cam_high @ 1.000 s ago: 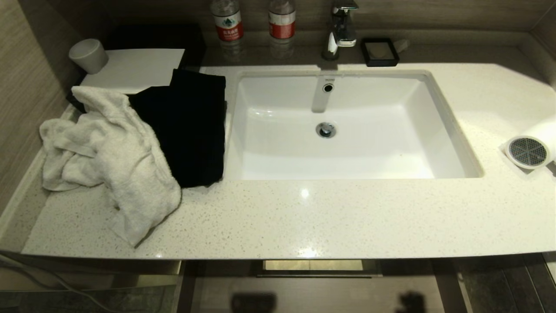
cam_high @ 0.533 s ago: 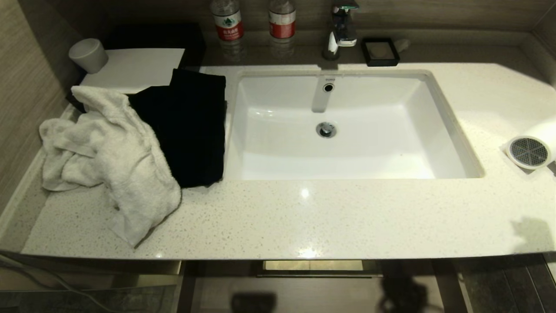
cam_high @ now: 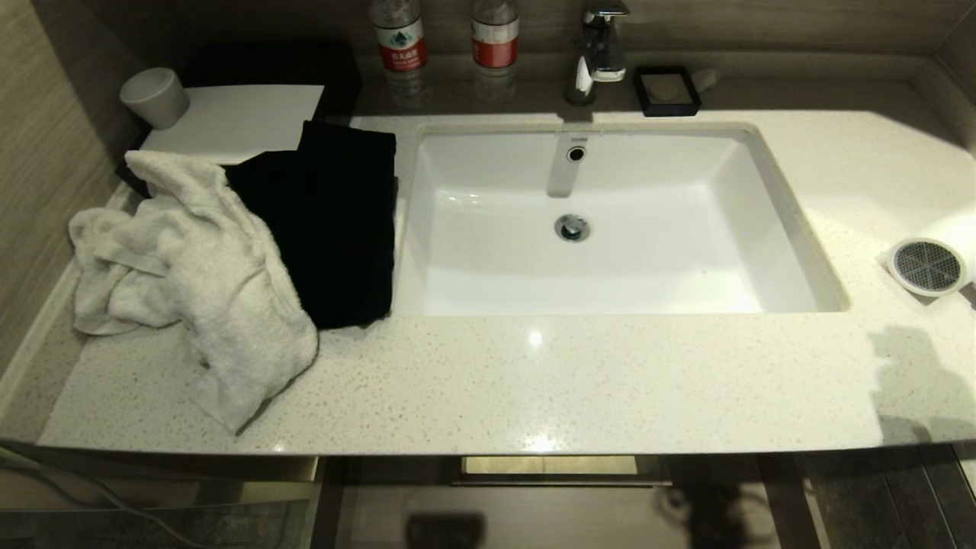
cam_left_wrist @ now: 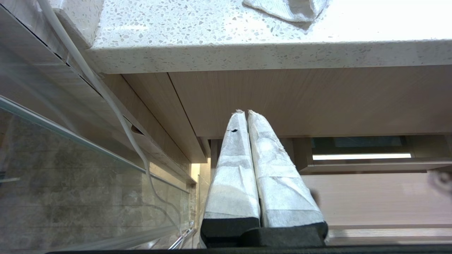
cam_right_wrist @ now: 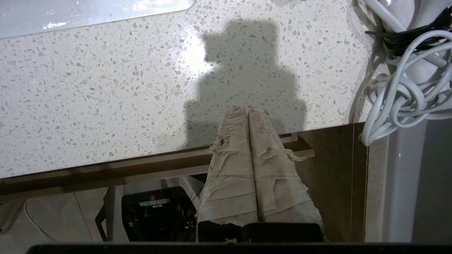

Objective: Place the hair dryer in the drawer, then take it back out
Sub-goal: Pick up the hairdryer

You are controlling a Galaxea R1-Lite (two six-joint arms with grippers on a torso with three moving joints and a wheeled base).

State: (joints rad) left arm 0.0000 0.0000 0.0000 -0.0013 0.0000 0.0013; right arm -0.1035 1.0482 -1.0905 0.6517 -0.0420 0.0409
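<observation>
The white hair dryer lies on the counter at the far right, its grey grille towards the sink, cut off by the picture's edge. Its bundled white cord shows in the right wrist view. My right gripper is shut and empty, over the counter's front edge, a short way from the cord. Only its shadow falls in the head view. The drawer stands pulled out under the counter, its light wood floor bare. My left gripper is shut, parked low before the wood panel.
A white sink fills the counter's middle. White towels and a black cloth lie at the left. Two bottles, a tap, a black dish and a cup stand along the back.
A shadow has come onto the counter's front right corner and grown, as my right arm moves there. The hair dryer, the drawer and my left gripper have not moved.
</observation>
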